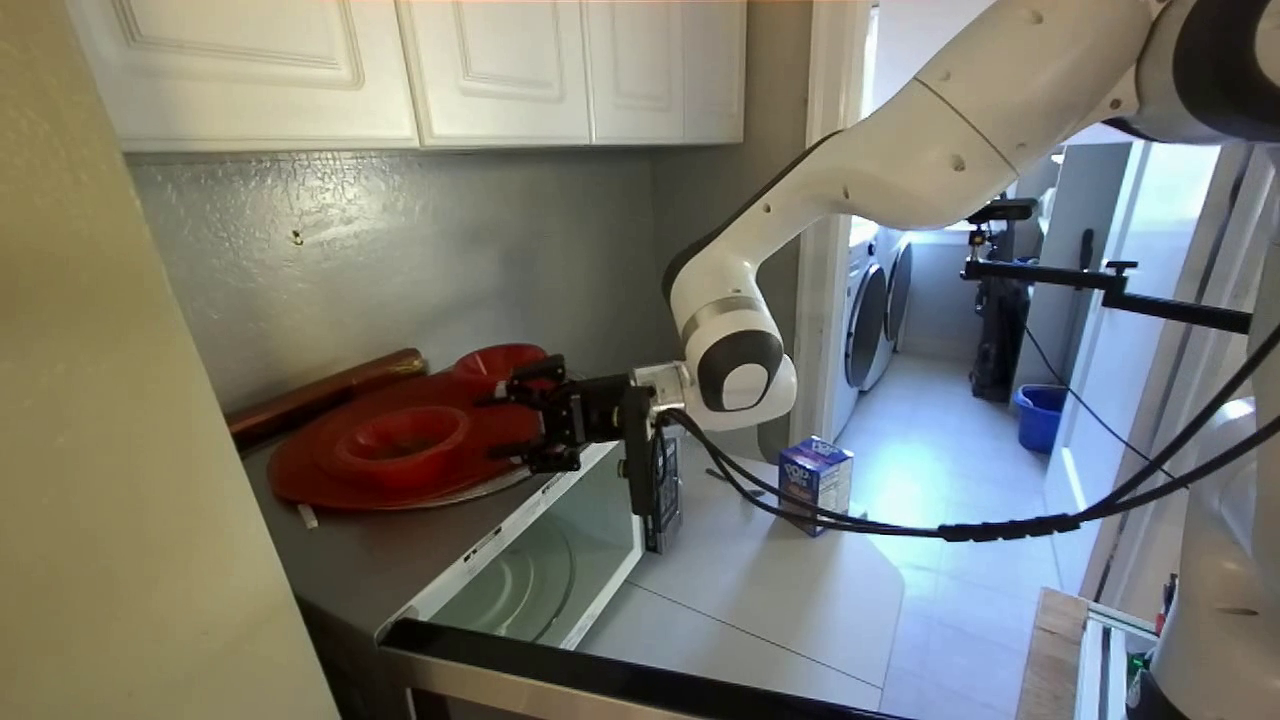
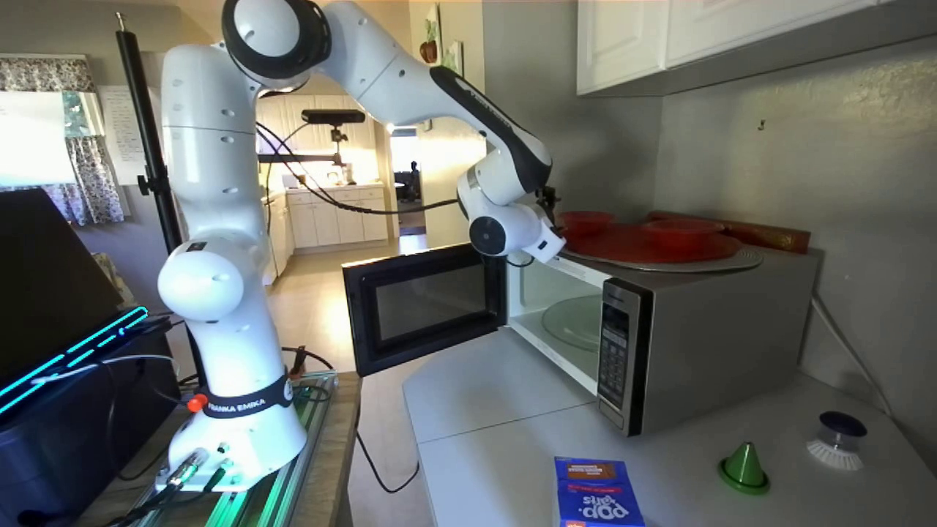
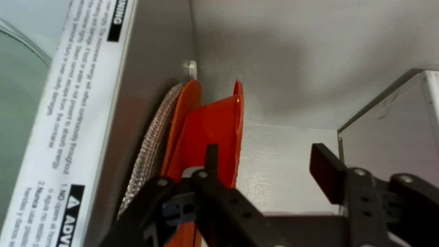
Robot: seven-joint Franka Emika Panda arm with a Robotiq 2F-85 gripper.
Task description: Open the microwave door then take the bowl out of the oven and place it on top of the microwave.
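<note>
The microwave [image 1: 350,555] [image 2: 732,344] has its door [image 1: 600,682] [image 2: 432,304] swung open. Only the glass turntable [image 1: 515,590] [image 2: 575,322] shows inside. On top lie a silver woven mat [image 3: 147,168] and a red plate [image 1: 300,480] [image 3: 190,97]. Two red bowls stand there: one nearer the door's hinge side [image 1: 400,470] [image 2: 585,222], one further back [image 1: 497,362] [image 2: 684,238]. My gripper [image 1: 500,428] [image 3: 264,161] is open and empty beside the bowls. In the wrist view, one finger overlaps a red bowl [image 3: 212,127]; contact cannot be told.
White cabinets [image 1: 500,70] [image 2: 732,36] hang above the microwave. A long reddish-brown box [image 1: 330,395] [image 2: 768,236] lies against the back wall. A blue box [image 1: 815,485] [image 2: 596,494], a green cone [image 2: 744,468] and a brush [image 2: 838,439] stand on the counter [image 1: 770,600].
</note>
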